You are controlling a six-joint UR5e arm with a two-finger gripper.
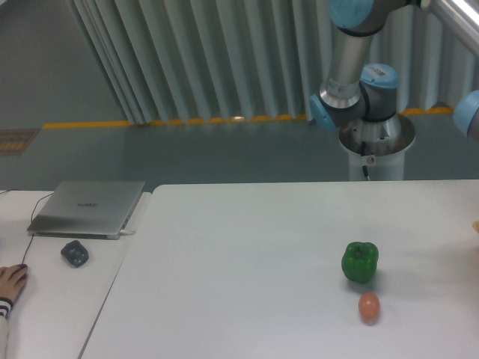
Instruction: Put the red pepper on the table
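Gripper and fingers lie outside the camera's view, so I cannot tell whether they are apart, together or clamped on anything. Only my arm [352, 52] shows, at the upper right: a grey tube with blue joint caps rising from a round silver base [376, 138] behind the far edge of the table [239, 262]. Another blue joint [470, 112] pokes in at the right border.

I see no red pepper anywhere in this view, so I cannot say where it is.

On the white table, toward the right, stands a green pepper [360, 261], upright with its stem up. Just in front of it, a little to its right and apart from it, lies a small orange-brown egg-shaped thing [369, 307]. A sliver of something tan touches the right edge of the view at table height; it is too cut off to name.

Beside the table on the left is a narrower off-white desk [52, 299]. A closed silver laptop [88, 208] rests on it, a dark mouse [75, 253] sits just in front of the laptop, and a person's hand [10, 284] lies at the desk's near left.
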